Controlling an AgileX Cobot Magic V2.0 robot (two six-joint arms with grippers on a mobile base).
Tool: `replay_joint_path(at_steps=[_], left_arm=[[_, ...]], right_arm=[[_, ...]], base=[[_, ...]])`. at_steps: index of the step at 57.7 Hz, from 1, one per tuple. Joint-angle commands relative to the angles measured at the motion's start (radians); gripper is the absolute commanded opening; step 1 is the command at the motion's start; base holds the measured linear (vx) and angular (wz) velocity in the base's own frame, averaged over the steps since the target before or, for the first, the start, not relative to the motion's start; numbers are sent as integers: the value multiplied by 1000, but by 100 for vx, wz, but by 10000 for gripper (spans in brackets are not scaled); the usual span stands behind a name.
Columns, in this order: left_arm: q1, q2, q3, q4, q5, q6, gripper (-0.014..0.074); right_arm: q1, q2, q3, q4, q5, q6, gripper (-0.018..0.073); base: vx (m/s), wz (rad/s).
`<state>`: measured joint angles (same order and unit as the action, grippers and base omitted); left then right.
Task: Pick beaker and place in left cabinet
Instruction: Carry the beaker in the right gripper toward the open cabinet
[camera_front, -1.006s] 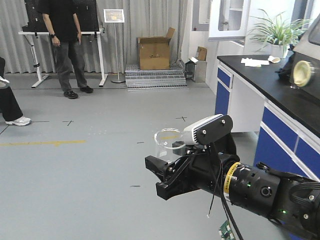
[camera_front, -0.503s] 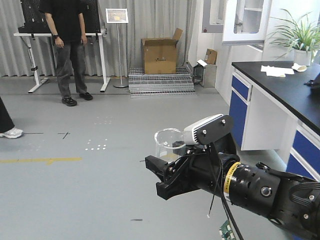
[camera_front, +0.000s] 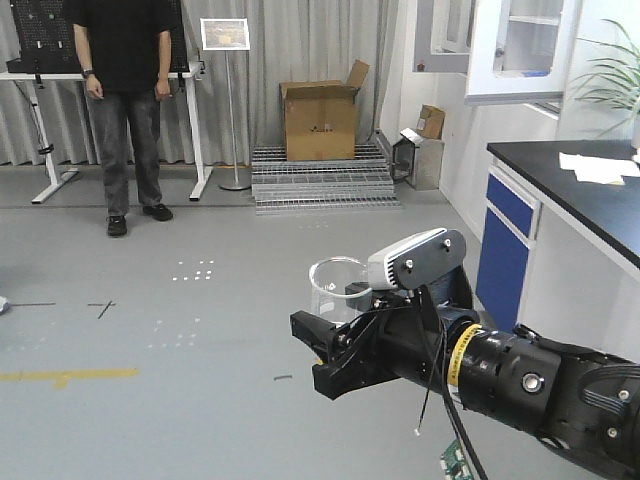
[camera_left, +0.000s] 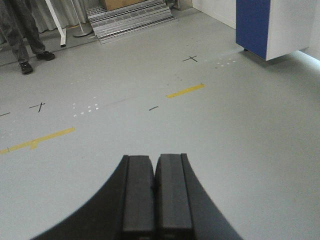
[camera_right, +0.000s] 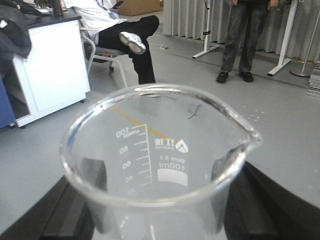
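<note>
The beaker (camera_front: 336, 288) is a small clear glass cylinder with a pouring lip. It stands upright between the black fingers of my right gripper (camera_front: 318, 356), held above the grey floor at the lower middle of the front view. In the right wrist view the beaker (camera_right: 155, 165) fills the frame, with white graduation marks and "100ml" on it, and the right gripper (camera_right: 167, 212) is shut on its sides. My left gripper (camera_left: 155, 167) is shut and empty over bare floor. I cannot make out the left cabinet with its blue tray in any view.
A black-topped counter (camera_front: 585, 190) with blue doors runs along the right. A white wall cabinet with a glass door (camera_front: 520, 45) hangs above it. A standing person (camera_front: 125, 100), a cardboard box (camera_front: 320, 120), a metal step (camera_front: 320, 180) and a sign stand (camera_front: 228, 100) are at the back. A seated person (camera_right: 125, 35) is nearby.
The whole front view has swung: the counter has shifted right in the frame and the plant has partly left it. The right arm still holds the beaker the same way.
</note>
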<state>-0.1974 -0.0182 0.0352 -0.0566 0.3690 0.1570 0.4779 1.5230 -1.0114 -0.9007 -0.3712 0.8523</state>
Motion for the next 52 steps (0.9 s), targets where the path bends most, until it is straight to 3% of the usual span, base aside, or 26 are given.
replay_joint_path(at_steps=[1,52], left_arm=[[-6,-9,-19,-5,-81,-1,-6],[-6,-9,-19,-5,-81,-1,-6]], right_arm=[[-1,-41,-29,23,-59,-3,197],[-1,-41,-29,23,-59,-3,197]], base=[[73,3],[73,3]])
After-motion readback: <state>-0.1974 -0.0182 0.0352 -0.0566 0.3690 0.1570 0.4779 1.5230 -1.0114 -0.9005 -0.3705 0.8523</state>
